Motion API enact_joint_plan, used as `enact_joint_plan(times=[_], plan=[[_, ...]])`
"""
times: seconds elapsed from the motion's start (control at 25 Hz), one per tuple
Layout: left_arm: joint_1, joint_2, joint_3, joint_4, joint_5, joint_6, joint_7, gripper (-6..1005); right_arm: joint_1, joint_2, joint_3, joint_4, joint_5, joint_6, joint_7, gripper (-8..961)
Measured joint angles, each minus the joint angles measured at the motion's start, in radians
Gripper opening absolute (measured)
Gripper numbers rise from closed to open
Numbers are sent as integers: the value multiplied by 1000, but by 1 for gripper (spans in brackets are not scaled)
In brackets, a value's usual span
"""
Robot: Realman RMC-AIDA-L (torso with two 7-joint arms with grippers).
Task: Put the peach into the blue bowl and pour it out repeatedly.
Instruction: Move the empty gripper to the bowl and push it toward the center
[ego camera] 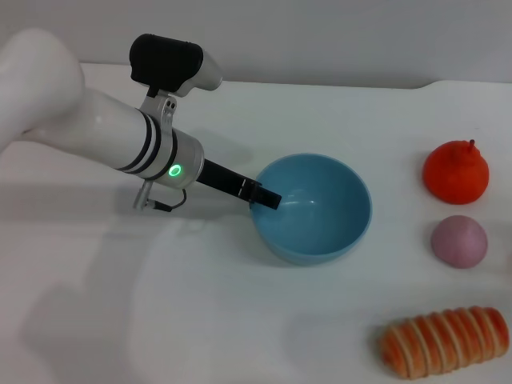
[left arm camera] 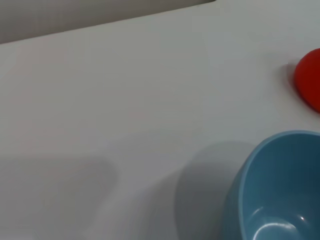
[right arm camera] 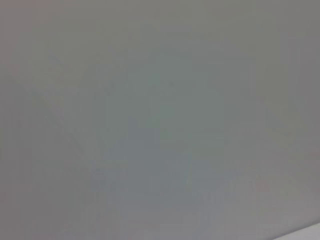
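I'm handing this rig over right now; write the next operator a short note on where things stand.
Left end effector: at the near-left rim of the blue bowl; whether it is gripping the rim is not clearly visible.
Right end effector: not in view.
Peach: on the table to the right of the bowl, in front of the orange-red fruit and behind the bread roll.
Bowl: upright and empty.
Left to do: put the peach in the bowl, then pour it out, repeatedly.
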Motion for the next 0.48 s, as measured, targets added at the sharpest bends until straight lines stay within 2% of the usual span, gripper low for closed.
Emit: enact_joint_plan(times=[0.2,0.48], plan=[[5,0,24,-12,-31,-27,5,805,0,1,0,2,0,5,0,652],[-4,1,137,-31,-65,-67,6,801,-1,3,0,3,0,13,0,652]])
